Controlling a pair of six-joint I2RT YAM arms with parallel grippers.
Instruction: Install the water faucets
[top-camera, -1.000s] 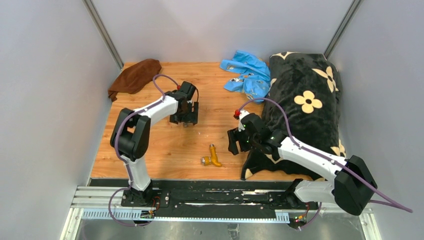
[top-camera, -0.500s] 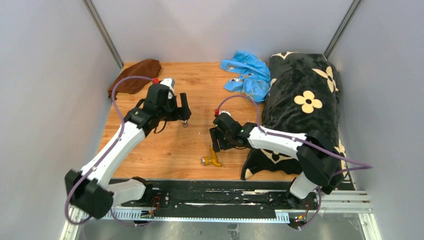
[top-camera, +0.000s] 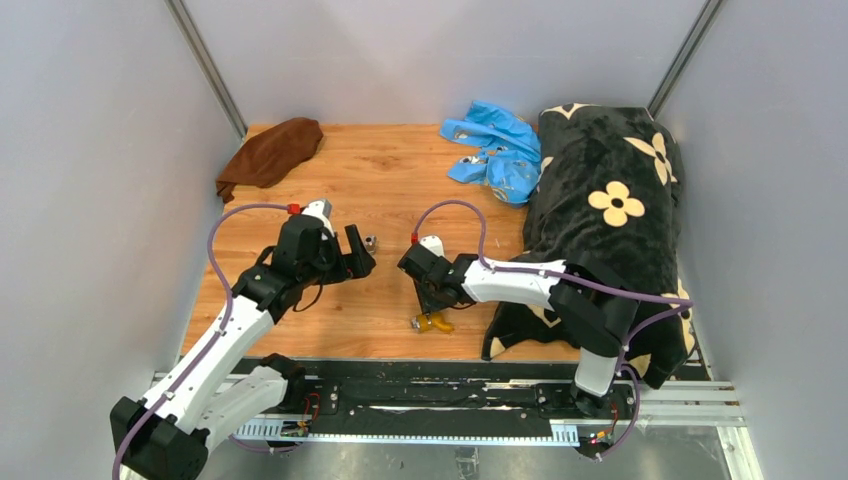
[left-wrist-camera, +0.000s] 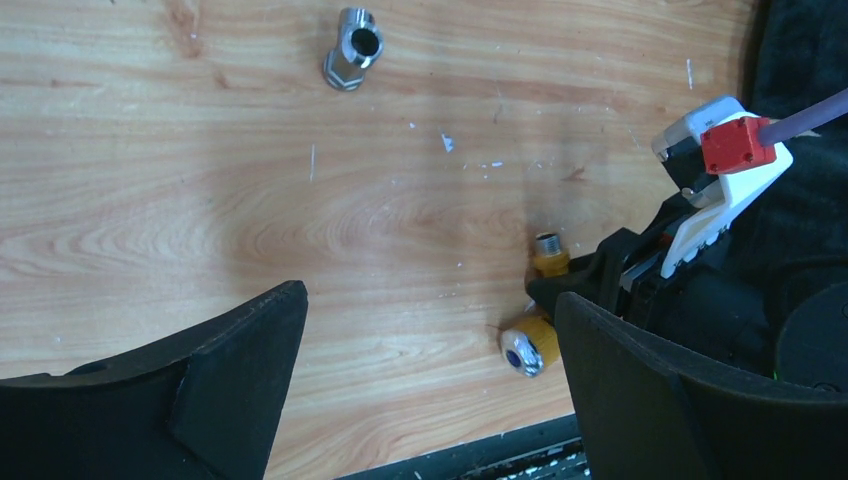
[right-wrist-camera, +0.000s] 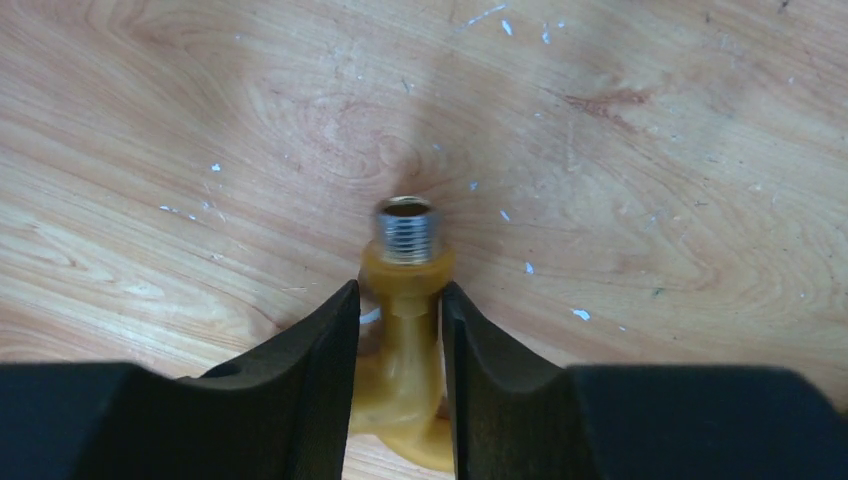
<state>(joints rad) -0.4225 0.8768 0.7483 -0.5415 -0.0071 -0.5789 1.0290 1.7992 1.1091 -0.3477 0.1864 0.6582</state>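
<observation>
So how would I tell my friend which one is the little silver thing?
Look at the wooden table, around its middle, just past the open left gripper. The silver fitting lies there alone on bare wood. It is grey metal all over with a dark hole, unlike the orange spout nearer the front edge, at the right gripper.

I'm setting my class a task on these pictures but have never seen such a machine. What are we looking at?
Two white-and-black robot arms, left and right, work over a wooden table. One picture looks down from above; the other two come from a camera on each wrist. The left gripper is open and empty, near a small silver-grey metal fitting. The right gripper is closing on a brass-orange bent tap spout lying on the wood. Around the edges lie a brown cloth, a bright blue plastic bag and a black flowered blanket.
</observation>
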